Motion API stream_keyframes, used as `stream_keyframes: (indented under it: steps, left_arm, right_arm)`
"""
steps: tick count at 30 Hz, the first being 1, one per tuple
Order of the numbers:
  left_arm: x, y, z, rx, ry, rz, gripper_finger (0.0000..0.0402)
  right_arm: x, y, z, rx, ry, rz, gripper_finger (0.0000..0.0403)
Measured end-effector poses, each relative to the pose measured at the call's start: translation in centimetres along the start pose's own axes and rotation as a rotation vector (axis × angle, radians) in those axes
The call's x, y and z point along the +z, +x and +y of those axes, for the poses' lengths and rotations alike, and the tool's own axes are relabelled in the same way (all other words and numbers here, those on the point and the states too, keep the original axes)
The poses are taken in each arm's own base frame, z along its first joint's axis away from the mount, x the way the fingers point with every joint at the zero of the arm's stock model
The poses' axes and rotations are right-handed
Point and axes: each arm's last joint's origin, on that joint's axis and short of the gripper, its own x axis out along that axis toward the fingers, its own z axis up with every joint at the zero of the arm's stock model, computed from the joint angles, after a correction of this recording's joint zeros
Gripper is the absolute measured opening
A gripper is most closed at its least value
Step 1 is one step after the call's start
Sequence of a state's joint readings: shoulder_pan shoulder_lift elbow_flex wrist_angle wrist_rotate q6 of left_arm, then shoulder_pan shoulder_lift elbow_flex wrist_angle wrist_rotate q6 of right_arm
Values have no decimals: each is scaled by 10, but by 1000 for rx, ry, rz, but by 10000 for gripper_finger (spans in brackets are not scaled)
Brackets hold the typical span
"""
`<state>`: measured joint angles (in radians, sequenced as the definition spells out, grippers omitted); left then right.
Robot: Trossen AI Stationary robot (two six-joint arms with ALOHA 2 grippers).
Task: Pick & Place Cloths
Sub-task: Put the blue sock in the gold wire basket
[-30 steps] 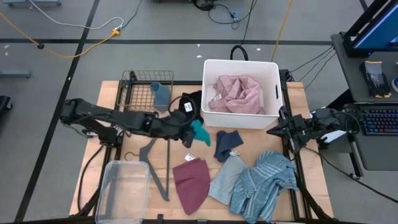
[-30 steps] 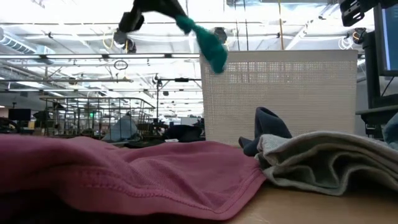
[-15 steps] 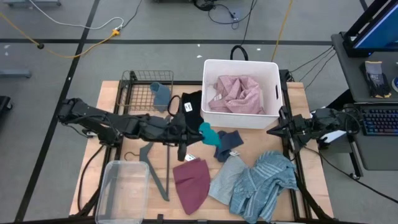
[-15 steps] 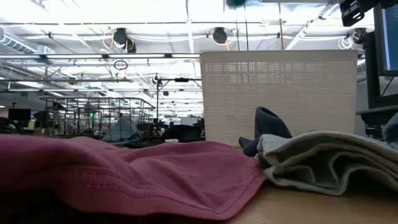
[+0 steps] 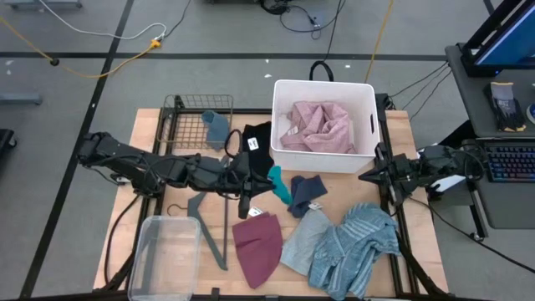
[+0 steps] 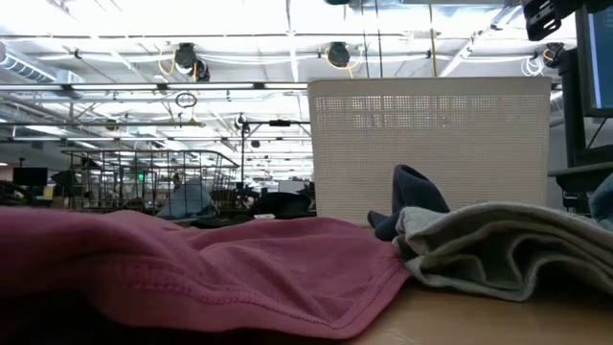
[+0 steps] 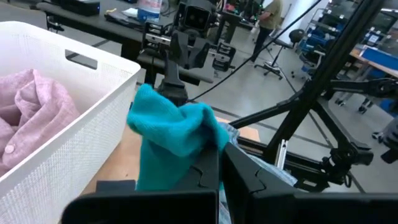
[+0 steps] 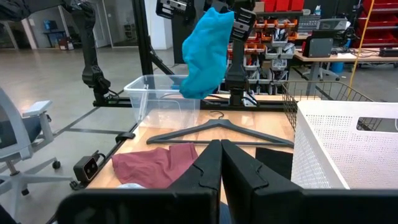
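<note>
My left gripper (image 5: 266, 176) is raised over the middle of the table, in front of the white basket (image 5: 326, 161), shut on a teal cloth (image 5: 278, 183). That cloth (image 8: 204, 53) hangs in the air. A pink cloth (image 5: 318, 125) lies in the basket. On the table lie a black cloth (image 5: 257, 144), a dark blue one (image 5: 308, 194), a maroon one (image 5: 257, 244), a pale grey-blue one (image 5: 303, 238) and a blue striped one (image 5: 355, 247). My right gripper (image 5: 365, 177) waits shut at the table's right edge. My left gripper pinches the teal cloth by a bunched upper part (image 7: 202, 134) between its two fingers. The fingers point about level toward the table's right side. How many layers they hold, I cannot tell. The cloth hangs slack below them, lifted clear of the table.
A grey hanger (image 5: 209, 226) and a clear plastic bin (image 5: 165, 255) lie at the near left. A wire basket (image 5: 188, 117) at the far left holds a grey-blue cloth (image 5: 216, 127). Bare wood shows between the hanger and the wire basket.
My left gripper has risen with the teal cloth, out of the top of the low view, and gone a little toward the table's right. It has tipped up from pointing downward to about level and rolled. The cloth stays in its hold, hanging higher.
</note>
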<state>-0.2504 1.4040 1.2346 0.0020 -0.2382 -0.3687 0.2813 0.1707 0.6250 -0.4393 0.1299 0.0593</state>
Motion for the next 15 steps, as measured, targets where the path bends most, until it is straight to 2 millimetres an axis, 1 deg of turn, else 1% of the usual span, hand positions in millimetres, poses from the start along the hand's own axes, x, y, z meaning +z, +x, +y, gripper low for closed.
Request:
stream_keyframes:
  steps: [3,10,15]
  left_arm:
    - [0,0,0,12,-35,-6,0]
    - [-3,0,12,171,-242,-6,0]
    - [-1,-13,23,285,-364,9,0]
  right_arm:
    - [0,0,0,-1,0,0,4]
    - [0,0,0,0,0,0,4]
    - [0,0,0,-1,0,0,4]
